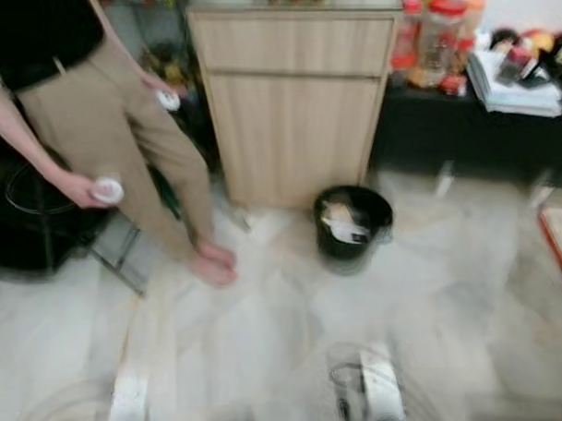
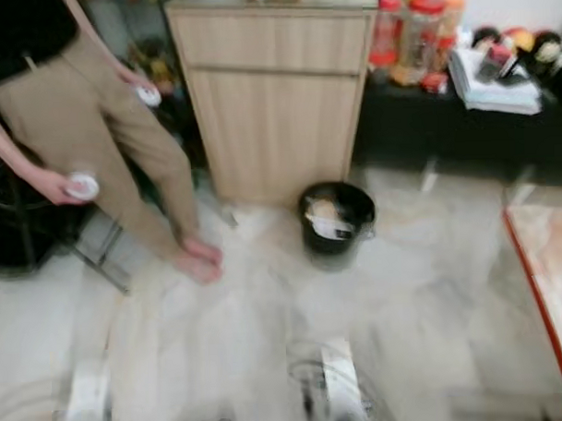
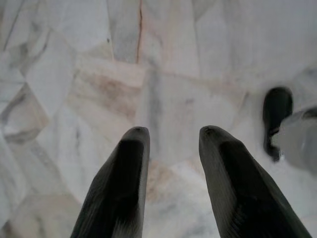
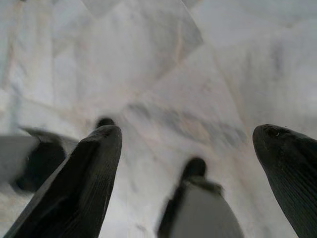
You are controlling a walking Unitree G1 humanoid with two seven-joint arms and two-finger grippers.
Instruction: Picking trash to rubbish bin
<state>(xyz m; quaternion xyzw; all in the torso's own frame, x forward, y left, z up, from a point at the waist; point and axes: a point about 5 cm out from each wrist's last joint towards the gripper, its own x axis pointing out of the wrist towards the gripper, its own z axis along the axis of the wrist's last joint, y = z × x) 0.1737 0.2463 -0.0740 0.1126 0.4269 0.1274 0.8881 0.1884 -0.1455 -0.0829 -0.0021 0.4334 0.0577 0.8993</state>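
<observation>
Facing black rubbish bin on marble floor before wooden cabinet; crumpled trash inside (likely light, soft; pinch at fold). Left gripper parted narrowly, empty. Right gripper spread wide, empty.

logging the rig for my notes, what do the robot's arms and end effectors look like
Each arm is white, seen blurred low in the eye views: left arm, right arm. The left end effector has two long black fingers, tapered with rounded tips and a matte surface. The right end effector is alike, and its fingers show a fine ribbed texture. A dark cable loops by the right gripper; no markings can be made out.
</observation>
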